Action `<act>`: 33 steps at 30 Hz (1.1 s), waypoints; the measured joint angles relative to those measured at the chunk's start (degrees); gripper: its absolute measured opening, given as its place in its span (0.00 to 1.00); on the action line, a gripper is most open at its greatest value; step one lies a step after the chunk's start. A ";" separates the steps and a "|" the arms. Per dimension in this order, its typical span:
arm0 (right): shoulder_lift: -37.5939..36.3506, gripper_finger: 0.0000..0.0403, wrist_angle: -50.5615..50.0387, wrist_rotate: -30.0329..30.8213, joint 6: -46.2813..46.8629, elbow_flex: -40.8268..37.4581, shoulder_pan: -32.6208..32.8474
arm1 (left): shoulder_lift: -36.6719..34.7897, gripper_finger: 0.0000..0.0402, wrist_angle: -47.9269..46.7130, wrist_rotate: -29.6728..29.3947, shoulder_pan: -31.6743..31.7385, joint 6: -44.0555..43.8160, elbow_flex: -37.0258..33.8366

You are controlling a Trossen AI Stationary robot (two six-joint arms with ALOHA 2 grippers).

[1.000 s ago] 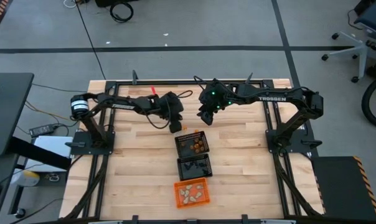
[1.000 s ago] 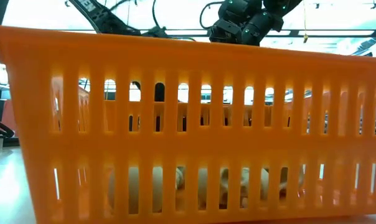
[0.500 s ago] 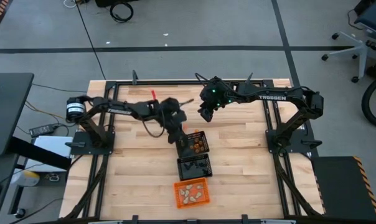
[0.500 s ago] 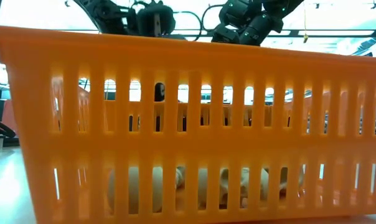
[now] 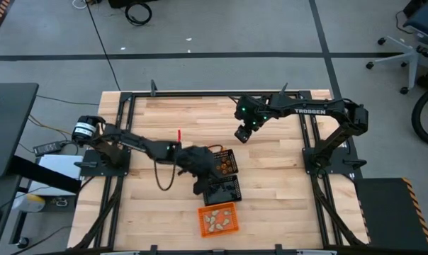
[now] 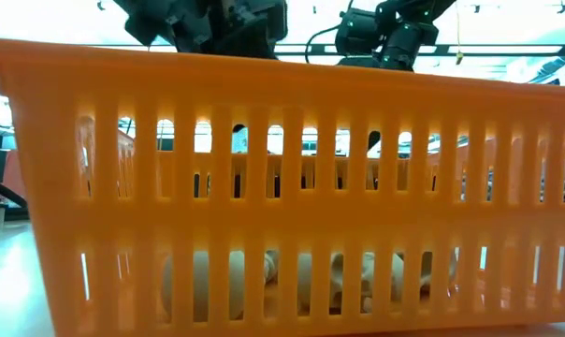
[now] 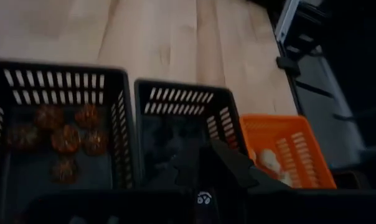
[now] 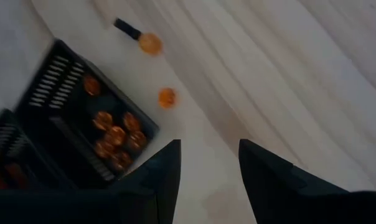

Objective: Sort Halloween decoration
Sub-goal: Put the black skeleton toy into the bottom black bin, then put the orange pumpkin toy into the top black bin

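lying loose, tiny round orange trinkets on table

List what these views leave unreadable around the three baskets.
- Low view: orange slatted plastic basket blocks both black baskets.
- Left wrist view: left end effector covers the middle black mesh basket; any held trinket hidden.
- High view: cream trinkets too small to identify.

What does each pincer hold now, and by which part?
Right pincer: open and empty. Left pincer is over the black baskets; it likely holds something, but what cannot be told.
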 joint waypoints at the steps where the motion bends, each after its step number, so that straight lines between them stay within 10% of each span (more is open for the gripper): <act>1: 0.00 0.41 0.77 0.00 1.02 0.00 0.47 | 0.00 0.09 0.77 -2.11 -0.86 0.31 0.00; 12: 0.00 0.41 6.31 0.23 6.63 0.00 5.42 | 1.78 0.10 4.82 -4.17 -4.57 2.78 0.05; 21: 0.00 0.41 4.68 0.36 7.00 0.00 6.10 | 3.78 0.32 7.67 -0.63 -4.69 2.76 0.07; 33: 0.00 0.41 3.21 0.34 4.69 0.00 6.07 | 2.69 0.39 -4.85 -0.67 4.45 2.98 0.07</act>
